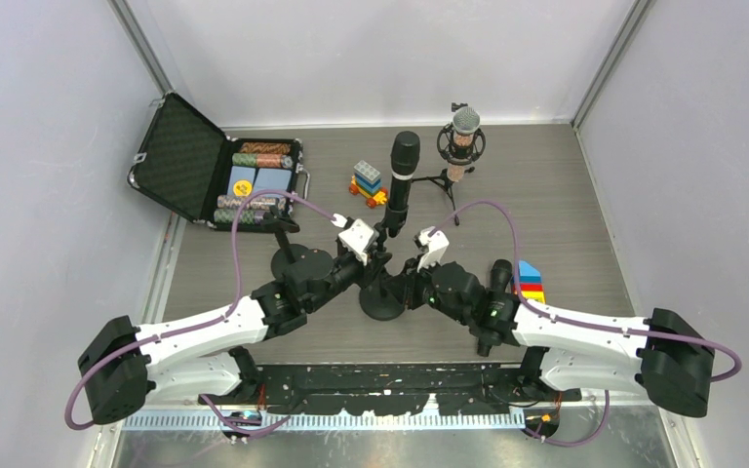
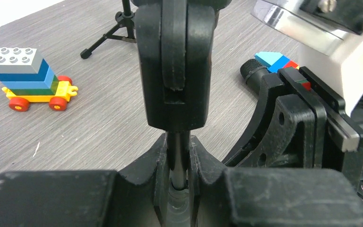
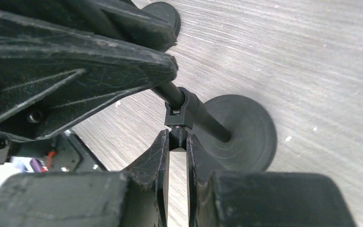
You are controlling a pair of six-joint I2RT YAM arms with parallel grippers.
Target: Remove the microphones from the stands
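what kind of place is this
Probably a robot lab test cell: plain grey enclosure walls, two white-and-black robot arms bolted to a grey wood-grain table, staged props like a colourful toy brick car.

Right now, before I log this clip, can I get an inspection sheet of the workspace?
Surface: grey wood-grain table; no spills seen.
Job's things: mic upright in its stand, not yet removed.
Clutter: open chip case, toy car, second mic on a tripod, blocks, empty stand.
Grippers: left gripper shut on the stand's pole; right gripper shut on a small tab on the pole's collar.
Cables: purple cables, one looped along each arm.
Surroundings: plain grey walls; nothing else seen.
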